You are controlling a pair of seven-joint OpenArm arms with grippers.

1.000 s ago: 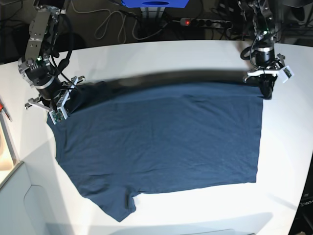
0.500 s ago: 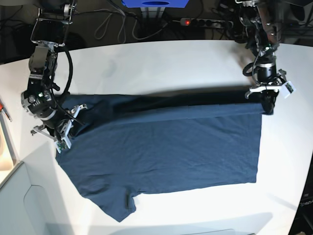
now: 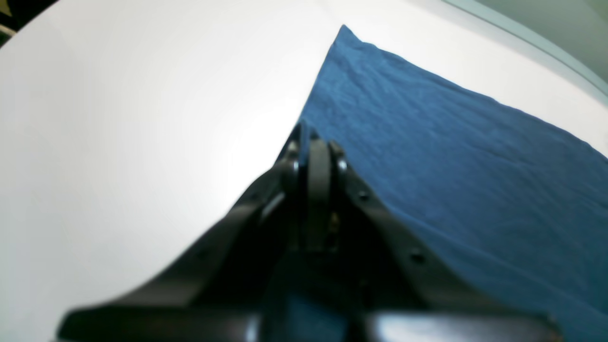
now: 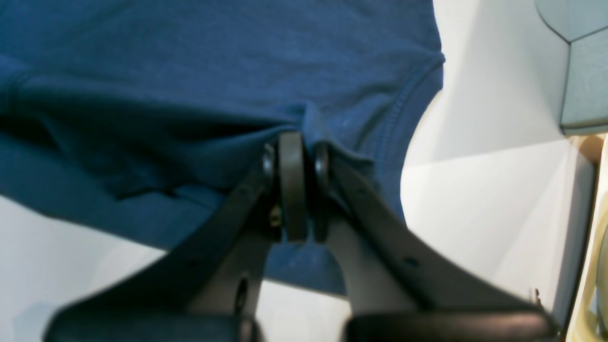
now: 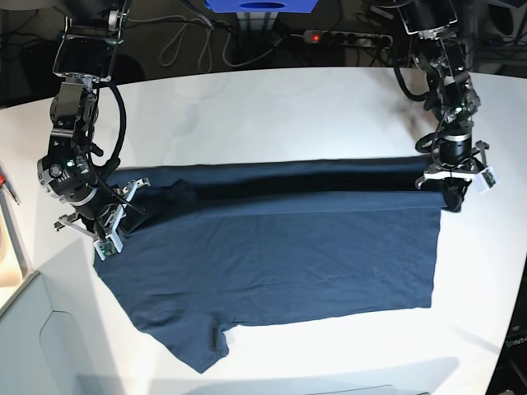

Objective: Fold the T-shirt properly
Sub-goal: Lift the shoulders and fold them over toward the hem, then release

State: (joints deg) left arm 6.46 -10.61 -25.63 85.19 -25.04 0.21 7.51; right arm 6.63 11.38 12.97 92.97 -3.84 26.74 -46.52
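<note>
The dark navy T-shirt (image 5: 272, 263) lies spread on the white table (image 5: 272, 107), its far long edge lifted and carried toward the front as a fold. My left gripper (image 5: 452, 197), on the right in the base view, is shut on the shirt's far right corner; the left wrist view shows the jaws (image 3: 311, 137) closed on blue cloth (image 3: 451, 156). My right gripper (image 5: 105, 224), on the left in the base view, is shut on the cloth at the shoulder beside a sleeve; the right wrist view shows it (image 4: 297, 137) pinching a bunch of fabric (image 4: 190, 71).
Cables and a power strip (image 5: 346, 38) lie behind the table's far edge. A blue box (image 5: 262, 6) stands at the back. A light grey panel (image 5: 41, 346) sits at the front left corner, with a wooden edge (image 5: 10, 247) at the far left.
Both grippers have moved toward the front with the shirt's far edge, so the folded band of cloth now lies lower over the shirt's body.
</note>
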